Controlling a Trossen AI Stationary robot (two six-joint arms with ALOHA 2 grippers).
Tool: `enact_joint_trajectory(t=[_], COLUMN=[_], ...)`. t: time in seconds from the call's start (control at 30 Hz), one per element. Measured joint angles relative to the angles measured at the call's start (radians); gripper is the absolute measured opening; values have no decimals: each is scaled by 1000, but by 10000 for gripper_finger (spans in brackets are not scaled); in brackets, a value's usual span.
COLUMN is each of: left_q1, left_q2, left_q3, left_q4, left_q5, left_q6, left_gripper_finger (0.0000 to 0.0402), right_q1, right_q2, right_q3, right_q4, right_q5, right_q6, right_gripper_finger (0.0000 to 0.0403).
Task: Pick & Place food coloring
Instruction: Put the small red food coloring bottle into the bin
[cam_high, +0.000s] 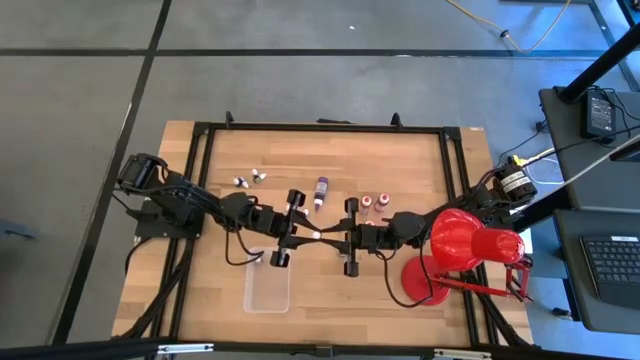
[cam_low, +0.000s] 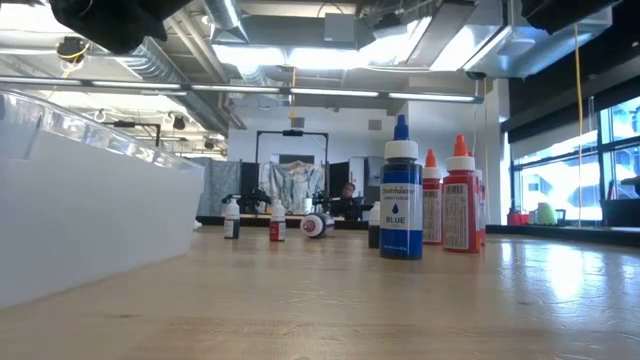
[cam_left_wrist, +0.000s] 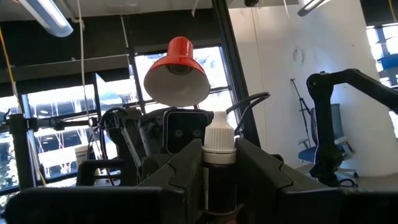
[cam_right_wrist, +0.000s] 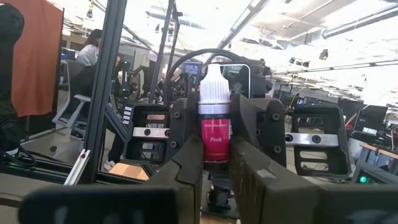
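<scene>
While both arms meet over the middle of the wooden surface (cam_high: 400, 160), you can see in the high view that the left gripper (cam_high: 312, 234) and the right gripper (cam_high: 330, 236) face each other, tip to tip, well above the table. Between them sits one small bottle (cam_high: 318, 234). Your right wrist view shows it plainly: a pink bottle (cam_right_wrist: 214, 121) with a white cap and a label reading "Pink", standing upright, pinched between the right gripper's dark fingers (cam_right_wrist: 183, 168), which are pressed in on it. Your left wrist view shows the same bottle (cam_left_wrist: 219, 149) from the other side, with the left gripper's fingers (cam_left_wrist: 180, 171) on either side of its body, but part open.

You will find the rest of the food coloring lying on the surface: a longer purple bottle (cam_high: 320, 190) near the middle, two red-capped bottles (cam_high: 374, 201) to its right, and a few white-capped ones (cam_high: 250, 178) to its left.

Beside the right arm stands the red desk lamp (cam_high: 465, 240). From the low view you see a blue bottle (cam_low: 400, 205) marked "BLUE" and red bottles (cam_low: 460, 200) upright, with the tray's wall (cam_low: 90, 200) close by.
</scene>
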Motion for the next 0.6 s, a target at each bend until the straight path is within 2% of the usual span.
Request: enact_joint_trajectory(t=[0.6], left_q1=[-1], left_q2=[-1], left_q3=[-2], left_q4=[-37], left_q5=[-27], left_q6=[-25], left_gripper_finger=[89], right_q1=[1], right_q2=[-4], right_q3=[2], right_q4=[-49], right_q5=[43], right_q6=[31], right_gripper_finger=[66])
